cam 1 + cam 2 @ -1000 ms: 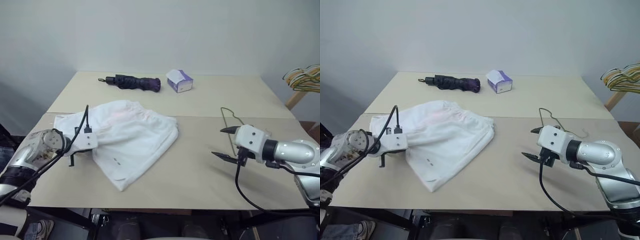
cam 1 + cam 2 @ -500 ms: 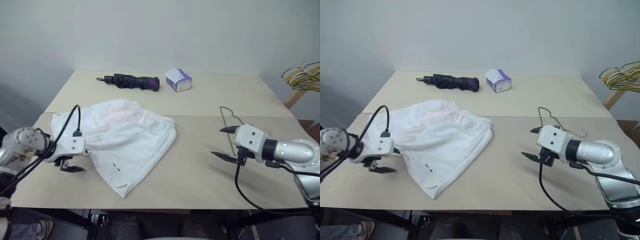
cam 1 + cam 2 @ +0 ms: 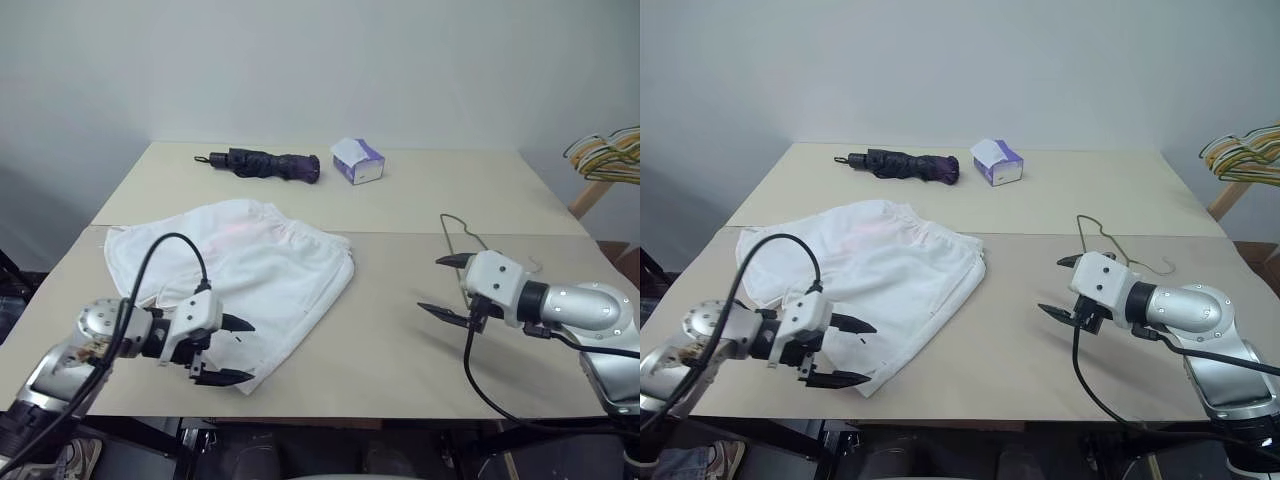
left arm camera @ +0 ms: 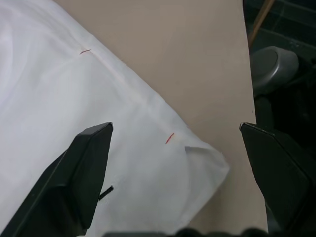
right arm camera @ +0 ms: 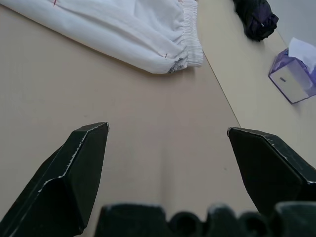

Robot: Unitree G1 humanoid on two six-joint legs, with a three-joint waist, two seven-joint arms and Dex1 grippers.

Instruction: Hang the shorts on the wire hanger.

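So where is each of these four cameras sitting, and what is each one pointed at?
Left eye and right eye views: on the head, looking forward and down over the table, the shorts, wire hanger, umbrella and tissue box; both arms show, left hand and right hand open.
Left wrist view: on the left wrist, looking along its two black fingers at a corner of the shorts.
Right wrist view: on the right wrist, facing across bare table toward the shorts' waistband.
Shared: every view shows the shorts.
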